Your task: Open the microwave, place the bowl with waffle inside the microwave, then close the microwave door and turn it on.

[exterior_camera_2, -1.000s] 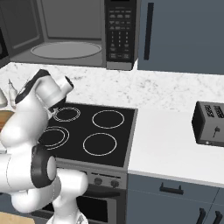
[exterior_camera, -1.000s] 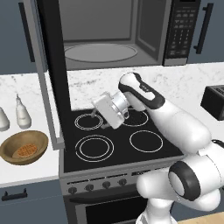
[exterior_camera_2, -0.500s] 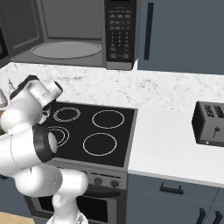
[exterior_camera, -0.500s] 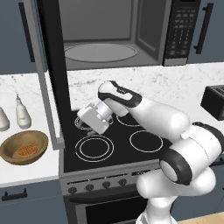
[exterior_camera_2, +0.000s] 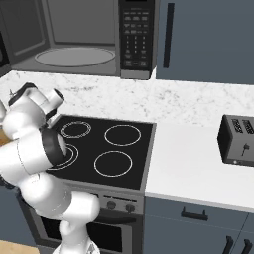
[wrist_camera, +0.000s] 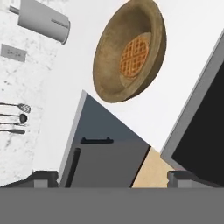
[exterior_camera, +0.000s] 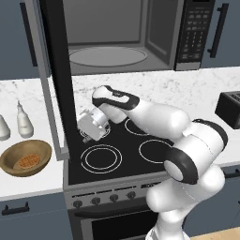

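The microwave (exterior_camera: 117, 37) stands open, its turntable bare, and the microwave door (exterior_camera: 58, 79) is swung out toward me over the stove's left edge. A brown wooden bowl (exterior_camera: 11, 157) rests on the counter left of the stove, with the waffle (exterior_camera: 29, 162) lying in it. My gripper (exterior_camera: 86, 132) hovers over the stove's left burners, just right of the door and apart from the bowl. In the hand view the bowl (wrist_camera: 109, 65) and waffle (wrist_camera: 134, 56) lie ahead of my gripper (wrist_camera: 113, 179), which is open with nothing between its fingertips (wrist_camera: 46, 177); the door (wrist_camera: 197, 131) shows at the right.
Two grey shakers (exterior_camera: 24, 122) stand on the counter behind the bowl. The black stove (exterior_camera: 122, 154) lies under my arm. A dark toaster (exterior_camera_2: 238, 139) sits on the right counter. The microwave keypad (exterior_camera_2: 135, 30) is on its right side.
My hand has swung left and lower across the stove, from near the back burners to the left side beside the open door. The jaws stayed open.
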Robot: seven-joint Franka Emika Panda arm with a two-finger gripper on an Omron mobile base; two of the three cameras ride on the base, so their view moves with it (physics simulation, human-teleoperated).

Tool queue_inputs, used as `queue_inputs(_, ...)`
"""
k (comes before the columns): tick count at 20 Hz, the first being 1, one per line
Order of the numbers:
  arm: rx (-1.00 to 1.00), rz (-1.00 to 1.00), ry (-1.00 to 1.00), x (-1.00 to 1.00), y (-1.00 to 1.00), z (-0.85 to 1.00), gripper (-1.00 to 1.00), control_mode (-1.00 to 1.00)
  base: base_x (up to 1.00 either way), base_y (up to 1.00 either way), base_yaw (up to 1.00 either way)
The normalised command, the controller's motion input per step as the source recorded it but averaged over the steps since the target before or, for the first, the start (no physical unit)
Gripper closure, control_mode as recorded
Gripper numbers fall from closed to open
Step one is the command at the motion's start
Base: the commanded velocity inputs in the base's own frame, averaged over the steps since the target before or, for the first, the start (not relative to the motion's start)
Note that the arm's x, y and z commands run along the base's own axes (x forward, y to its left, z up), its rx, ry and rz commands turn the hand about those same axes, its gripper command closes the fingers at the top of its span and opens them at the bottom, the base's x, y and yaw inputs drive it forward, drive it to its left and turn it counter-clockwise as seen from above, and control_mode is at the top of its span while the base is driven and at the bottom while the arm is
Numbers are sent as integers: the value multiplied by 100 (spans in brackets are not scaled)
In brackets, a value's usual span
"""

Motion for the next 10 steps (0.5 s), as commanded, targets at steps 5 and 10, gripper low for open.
queue_inputs(5, -11, 0, 0, 10, 44, -4, -100, -100, 0, 0, 0)
queue_inputs(10, -19, -4, 0, 4, 48, -20, -100, -100, 0, 0, 0)
